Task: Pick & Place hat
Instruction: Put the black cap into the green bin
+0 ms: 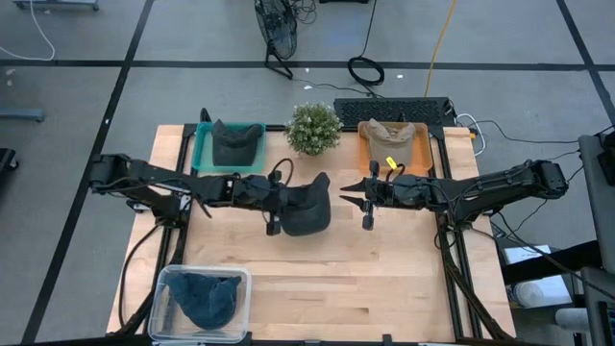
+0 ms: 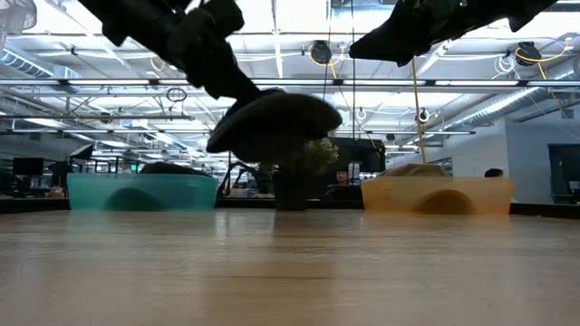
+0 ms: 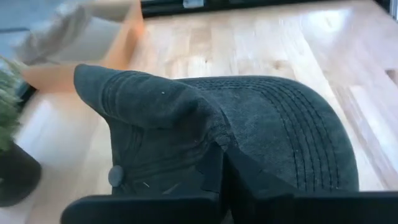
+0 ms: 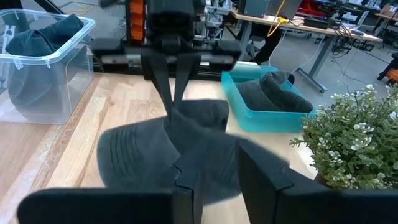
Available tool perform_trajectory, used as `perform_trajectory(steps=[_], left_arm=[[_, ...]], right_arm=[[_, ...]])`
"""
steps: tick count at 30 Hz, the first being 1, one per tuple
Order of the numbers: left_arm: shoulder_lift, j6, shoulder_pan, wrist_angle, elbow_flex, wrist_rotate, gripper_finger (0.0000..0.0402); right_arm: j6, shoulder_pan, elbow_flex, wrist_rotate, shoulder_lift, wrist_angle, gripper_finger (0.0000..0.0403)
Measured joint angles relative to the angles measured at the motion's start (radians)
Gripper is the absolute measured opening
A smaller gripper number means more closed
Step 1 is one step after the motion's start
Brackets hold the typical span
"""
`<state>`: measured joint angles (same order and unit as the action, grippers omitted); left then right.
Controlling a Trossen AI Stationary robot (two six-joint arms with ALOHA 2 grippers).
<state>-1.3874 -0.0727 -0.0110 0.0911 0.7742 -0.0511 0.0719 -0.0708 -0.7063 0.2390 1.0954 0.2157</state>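
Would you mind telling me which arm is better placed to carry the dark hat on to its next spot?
The left. Its claw is already shut on the dark hat, which the low view shows lifted off the table. The right claw hangs open beside it, holding nothing.

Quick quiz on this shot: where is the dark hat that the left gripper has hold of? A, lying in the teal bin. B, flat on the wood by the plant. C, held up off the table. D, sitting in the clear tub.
C: in the low view the dark hat hangs clear of the table, clamped by the left gripper.
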Motion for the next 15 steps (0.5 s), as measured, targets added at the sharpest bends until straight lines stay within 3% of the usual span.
perform_trajectory(steps=[15], left_arm=[[0.141,-0.031,-0.064,-0.128,0.001,-0.199,0.0016]], right_arm=[[-0.007,0.000,0.000,0.000,0.000,0.002,0.0075]])
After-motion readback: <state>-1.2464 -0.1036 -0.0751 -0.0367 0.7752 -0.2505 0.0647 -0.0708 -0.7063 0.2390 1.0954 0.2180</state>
